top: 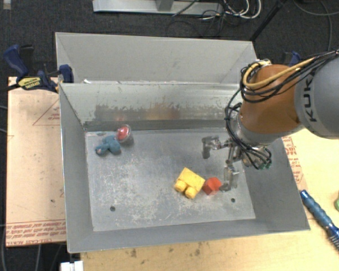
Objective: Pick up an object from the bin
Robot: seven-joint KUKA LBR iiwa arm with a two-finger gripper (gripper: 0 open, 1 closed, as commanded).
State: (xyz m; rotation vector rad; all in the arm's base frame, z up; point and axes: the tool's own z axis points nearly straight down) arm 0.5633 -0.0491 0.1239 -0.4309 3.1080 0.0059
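Crowding worries me: the gripper [221,162], jaws apart, hangs just right of the red block [212,186], whose left side touches a yellow brick [188,183]. Closing might nudge either away.

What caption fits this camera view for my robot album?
The gripper hangs in the grey bin beside a red block and a yellow block; a blue toy and red ball lie far off.
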